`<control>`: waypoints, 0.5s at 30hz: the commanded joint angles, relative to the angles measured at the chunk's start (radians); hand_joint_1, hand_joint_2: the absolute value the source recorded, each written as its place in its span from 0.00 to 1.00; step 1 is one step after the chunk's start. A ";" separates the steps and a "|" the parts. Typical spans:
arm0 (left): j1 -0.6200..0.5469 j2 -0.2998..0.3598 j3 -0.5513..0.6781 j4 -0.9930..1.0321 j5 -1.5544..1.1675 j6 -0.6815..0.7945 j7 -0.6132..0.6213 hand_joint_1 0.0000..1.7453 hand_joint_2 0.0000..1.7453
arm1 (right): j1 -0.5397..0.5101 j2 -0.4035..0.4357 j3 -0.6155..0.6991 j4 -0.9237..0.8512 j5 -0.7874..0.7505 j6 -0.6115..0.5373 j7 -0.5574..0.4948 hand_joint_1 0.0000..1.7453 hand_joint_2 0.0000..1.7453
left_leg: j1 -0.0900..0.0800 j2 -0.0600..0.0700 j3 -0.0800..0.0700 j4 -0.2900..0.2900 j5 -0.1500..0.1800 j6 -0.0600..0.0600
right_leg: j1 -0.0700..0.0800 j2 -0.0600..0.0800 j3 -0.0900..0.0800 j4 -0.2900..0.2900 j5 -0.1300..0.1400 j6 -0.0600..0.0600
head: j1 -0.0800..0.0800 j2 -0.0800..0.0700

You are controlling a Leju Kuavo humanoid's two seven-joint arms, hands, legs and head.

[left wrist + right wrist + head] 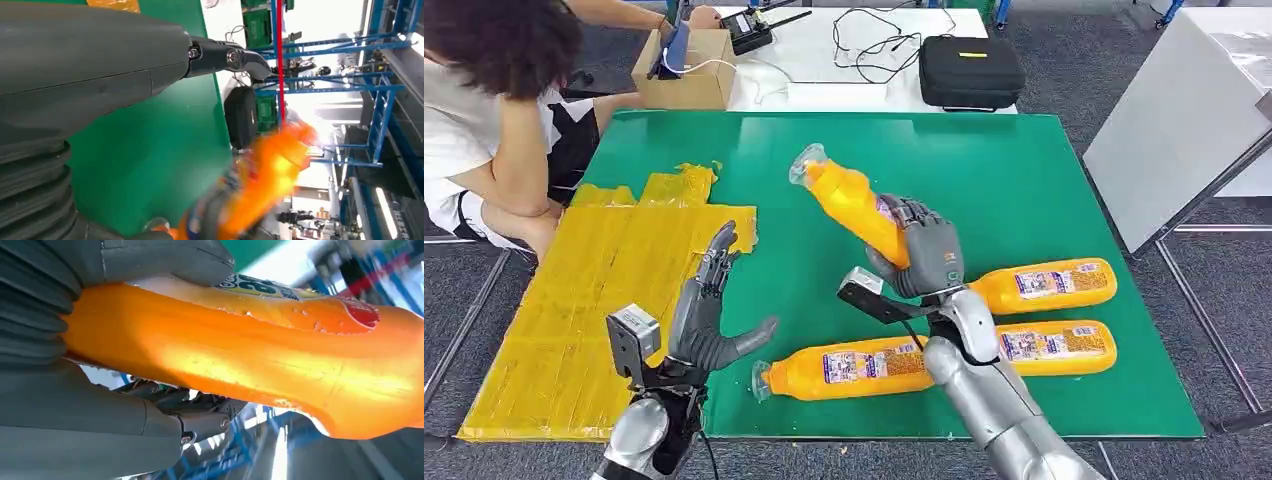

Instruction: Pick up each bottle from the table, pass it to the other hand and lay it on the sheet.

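Mid-handoff here: my right hand grips a bottle lifted above the green table's middle, left hand spread wide, waiting. Next I need them closer, near the sheet.

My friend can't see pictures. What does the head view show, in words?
The right robot hand holds an orange plastic juice bottle tilted above a green table, while the left robot hand waits open beside a yellow sheet. Three more orange bottles lie on the table.
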 commanded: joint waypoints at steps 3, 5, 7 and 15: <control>-0.004 0.009 -0.027 0.046 0.005 -0.001 0.014 0.00 1.00 | 0.096 -0.013 -0.082 -0.233 -0.078 -0.008 -0.061 1.00 1.00 | 0.000 0.002 0.004 0.000 -0.002 -0.001 | 0.000 -0.001 0.005 0.000 -0.002 0.000 | 0.000 0.000; 0.001 0.010 -0.026 0.053 0.016 -0.011 0.025 0.00 1.00 | 0.115 -0.011 -0.075 -0.254 -0.116 0.006 -0.085 1.00 1.00 | 0.000 0.001 0.003 0.000 -0.001 -0.001 | 0.000 -0.001 0.003 -0.001 -0.001 0.000 | 0.000 0.000; 0.008 0.013 -0.027 0.063 0.019 -0.014 0.028 0.00 1.00 | 0.152 -0.007 -0.043 -0.283 -0.181 0.057 -0.121 1.00 1.00 | 0.000 0.001 0.005 0.000 -0.002 -0.001 | 0.000 -0.001 0.005 -0.001 -0.002 0.000 | 0.000 0.000; -0.006 0.025 -0.038 0.084 0.030 -0.036 0.046 0.00 1.00 | 0.203 0.023 0.108 -0.162 -0.262 0.161 -0.200 1.00 1.00 | 0.000 0.002 0.004 -0.001 -0.001 -0.001 | 0.000 0.001 0.003 -0.001 0.000 0.000 | 0.000 0.000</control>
